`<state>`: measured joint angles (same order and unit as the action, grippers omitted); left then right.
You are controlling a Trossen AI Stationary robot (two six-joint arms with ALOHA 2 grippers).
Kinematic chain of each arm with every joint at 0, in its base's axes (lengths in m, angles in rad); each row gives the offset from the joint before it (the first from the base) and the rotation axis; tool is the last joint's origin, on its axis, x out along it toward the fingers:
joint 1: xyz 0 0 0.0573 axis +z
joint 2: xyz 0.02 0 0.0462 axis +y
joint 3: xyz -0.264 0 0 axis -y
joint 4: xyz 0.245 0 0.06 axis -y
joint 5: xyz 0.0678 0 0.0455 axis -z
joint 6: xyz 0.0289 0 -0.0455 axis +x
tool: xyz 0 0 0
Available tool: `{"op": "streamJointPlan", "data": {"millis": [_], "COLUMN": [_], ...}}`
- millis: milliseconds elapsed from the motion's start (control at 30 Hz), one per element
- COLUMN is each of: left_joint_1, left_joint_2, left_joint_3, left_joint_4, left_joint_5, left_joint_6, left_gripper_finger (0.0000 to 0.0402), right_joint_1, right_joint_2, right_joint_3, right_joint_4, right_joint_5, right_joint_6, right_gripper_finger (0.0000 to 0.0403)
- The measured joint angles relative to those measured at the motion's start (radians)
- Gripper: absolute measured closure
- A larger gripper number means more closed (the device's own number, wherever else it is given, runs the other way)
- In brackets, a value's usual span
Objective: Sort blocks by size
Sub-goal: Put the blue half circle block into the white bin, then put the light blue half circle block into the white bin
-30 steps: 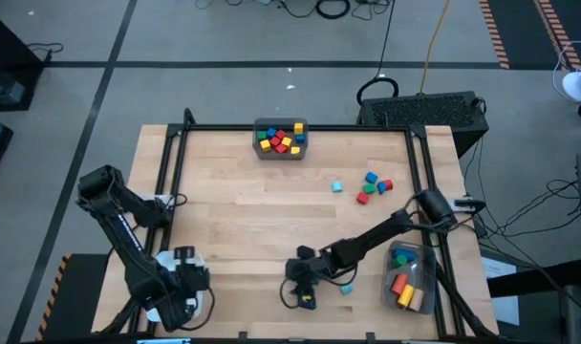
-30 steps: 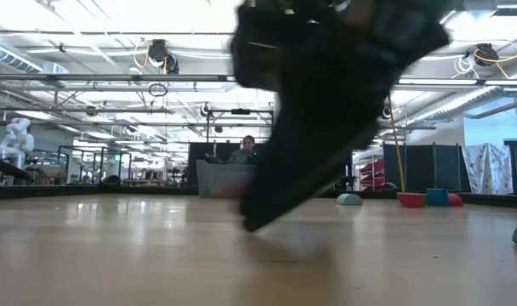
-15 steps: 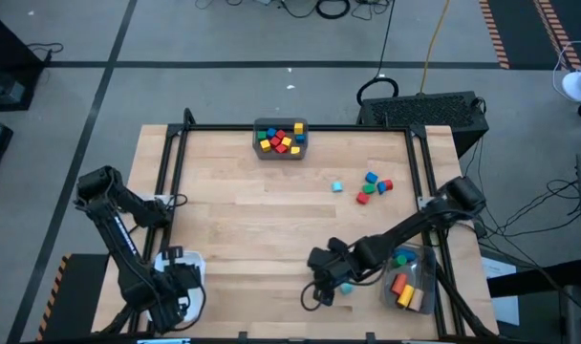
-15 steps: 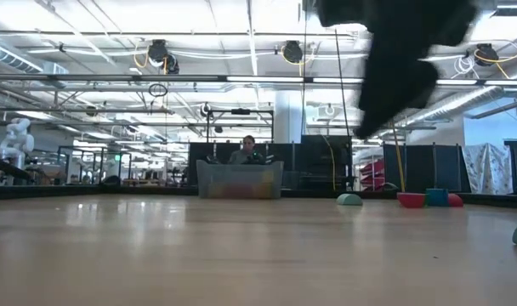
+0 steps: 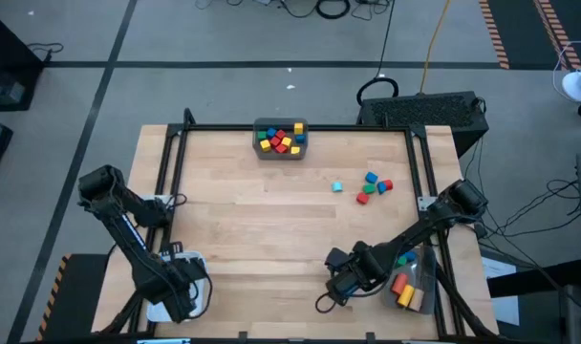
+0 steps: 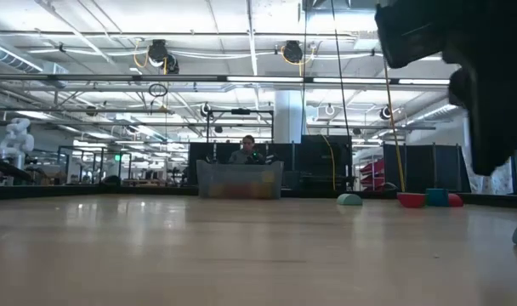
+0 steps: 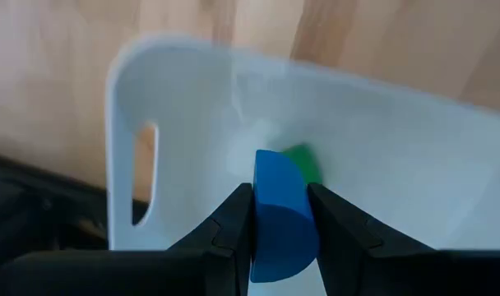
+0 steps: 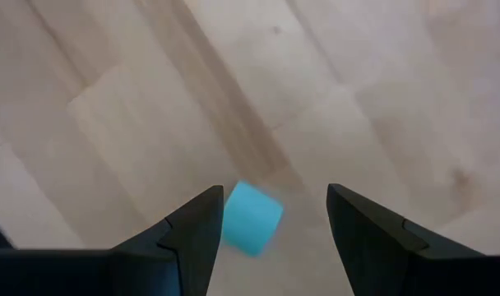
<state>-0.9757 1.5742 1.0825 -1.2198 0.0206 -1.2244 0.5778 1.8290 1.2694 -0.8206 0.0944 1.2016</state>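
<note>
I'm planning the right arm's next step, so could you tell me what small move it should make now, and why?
Probably lower the right gripper straight down and close on the cyan block. Its jaws are open with the block lying on the wooden table between them, nearer one finger. The left gripper is busy, holding a blue block over the white bin.

arms: dark, jointed, slender | left hand (image 7: 279,238): black tapered fingers | right hand (image 8: 270,238): black angular fingers

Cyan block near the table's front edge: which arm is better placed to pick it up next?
Right. The right gripper is open with the cyan block on the table between its fingers. The left gripper is shut on a blue block over the white bin.
</note>
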Motion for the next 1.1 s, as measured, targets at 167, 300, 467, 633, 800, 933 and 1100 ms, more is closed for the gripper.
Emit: {"op": "streamJointPlan", "data": {"millis": [167,300,467,633,800,933,1100], "left_joint_1": [0.014,0.014,0.013,0.013,0.01,0.011,0.01], "left_joint_2": [0.001,0.001,0.001,0.001,0.001,0.001,0.001], "left_joint_3": [-0.076,-0.083,-0.083,-0.083,-0.083,-0.082,-0.049], "left_joint_4": [0.059,0.071,0.09,0.086,0.085,0.085,0.076], "left_joint_5": [0.057,0.057,0.054,0.054,0.048,0.049,0.042], "left_joint_6": [0.006,0.009,0.011,0.002,0.003,0.002,0.008], "left_gripper_finger": [0.0304,0.029,0.0279,0.0276,0.0274,0.0273,0.0273], "right_joint_1": [0.03,0.048,0.063,0.066,0.066,0.064,0.064], "right_joint_2": [0.0,0.004,0.022,0.072,0.107,0.118,0.117], "right_joint_3": [0.0,0.0,0.001,0.001,0.001,0.001,0.001], "right_joint_4": [-0.005,-0.005,0.019,0.028,0.034,0.048,0.057], "right_joint_5": [-0.022,-0.022,-0.021,-0.067,-0.073,-0.068,-0.04], "right_joint_6": [0.053,0.087,0.097,0.1,0.099,0.095,0.093], "right_gripper_finger": [0.0195,0.0195,0.0195,0.0195,0.0195,0.0195,0.0202]}}
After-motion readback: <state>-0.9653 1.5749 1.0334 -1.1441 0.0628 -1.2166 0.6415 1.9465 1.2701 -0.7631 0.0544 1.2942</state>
